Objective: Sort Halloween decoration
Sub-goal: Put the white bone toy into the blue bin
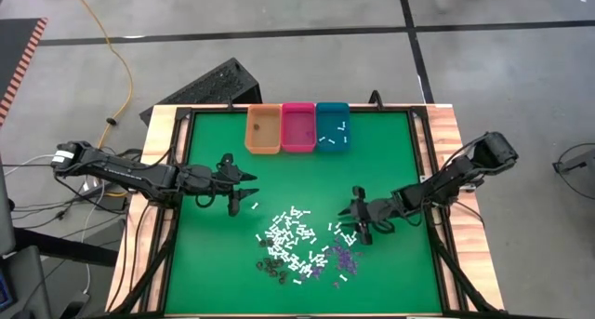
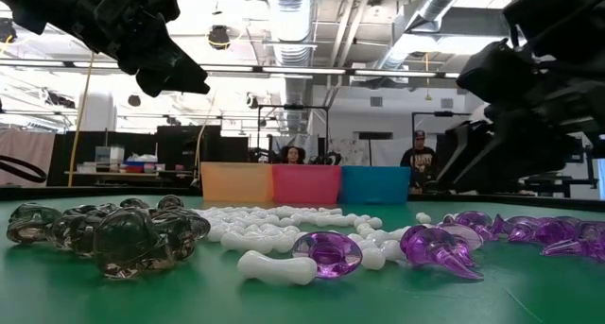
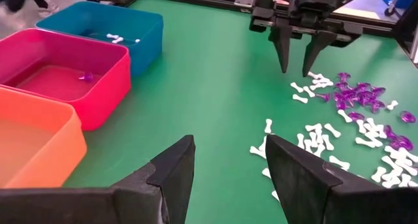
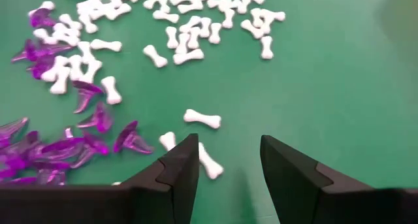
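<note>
The Halloween decoration lies as a loose pile on the green mat: white bone-shaped sticks point(image 1: 290, 233), purple bits point(image 1: 346, 256) and dark bits point(image 1: 271, 266). My right gripper point(image 1: 358, 224) stands open low over the pile's right edge. In its wrist view point(image 4: 228, 159) a white bone point(image 4: 209, 162) lies on the mat just ahead of the fingers, with purple bits point(image 4: 98, 119) to one side. My left gripper point(image 1: 244, 196) hangs open above bare mat, left of the pile and short of the bins, with nothing between its fingers point(image 3: 228, 165).
Three bins stand side by side at the far edge: orange point(image 1: 263, 130), pink point(image 1: 298, 126) with a purple bit point(image 3: 85, 76) inside, teal point(image 1: 332, 124) with a few white bones point(image 3: 116, 36). Bare mat lies between the bins and the pile. People point(image 2: 419, 159) stand beyond the table.
</note>
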`<state>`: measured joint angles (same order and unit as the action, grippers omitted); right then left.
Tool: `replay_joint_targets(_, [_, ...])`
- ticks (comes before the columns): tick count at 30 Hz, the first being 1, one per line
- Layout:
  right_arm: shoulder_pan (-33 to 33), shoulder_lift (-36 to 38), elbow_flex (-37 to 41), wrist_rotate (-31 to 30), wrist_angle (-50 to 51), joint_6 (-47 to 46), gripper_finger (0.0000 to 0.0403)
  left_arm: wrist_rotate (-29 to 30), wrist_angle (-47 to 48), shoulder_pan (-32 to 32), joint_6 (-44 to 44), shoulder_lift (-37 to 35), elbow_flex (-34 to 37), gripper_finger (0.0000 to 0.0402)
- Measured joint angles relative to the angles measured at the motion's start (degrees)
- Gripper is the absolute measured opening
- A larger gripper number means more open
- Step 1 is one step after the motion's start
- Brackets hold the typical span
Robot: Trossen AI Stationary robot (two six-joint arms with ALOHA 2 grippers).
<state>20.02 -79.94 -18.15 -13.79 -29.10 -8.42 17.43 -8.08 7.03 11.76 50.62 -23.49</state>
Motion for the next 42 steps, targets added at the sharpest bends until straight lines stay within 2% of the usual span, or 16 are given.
replay_joint_targets(5, [-0.71, -1.66, -0.06, 3.07, -0.62, 0.04, 0.0191, 0.22, 0.02, -0.07, 0.10, 0.00, 0.00, 0.0179])
replay_joint_targets(14, [-0.68, -11.36, -4.63, 3.69, -1.60, 1.19, 0.0191, 0.92, 0.07, -0.07, 0.12, 0.01, 0.00, 0.0179])
replay_joint_targets(20, [-1.82, -13.09, -5.88, 4.77, -0.84, 1.30, 0.0185, 1.01, 0.13, -0.07, 0.10, 0.01, 0.00, 0.0179])
replay_joint_targets(27, [-2.92, -13.03, -5.90, 4.95, 3.27, 0.97, 0.0129, 1.01, 0.17, -0.07, 0.10, 0.01, 0.00, 0.0179])
replay_joint_targets(38, [-3.85, -12.90, -4.37, 4.97, 2.82, -0.14, 0.0043, 2.78, 1.05, -0.07, 0.07, 0.00, 0.00, 0.0179])
replay_joint_targets(42, [-5.30, -11.61, -4.32, 5.39, 1.85, -0.15, 0.0026, 2.78, 1.05, -0.07, 0.07, 0.00, 0.00, 0.0179])
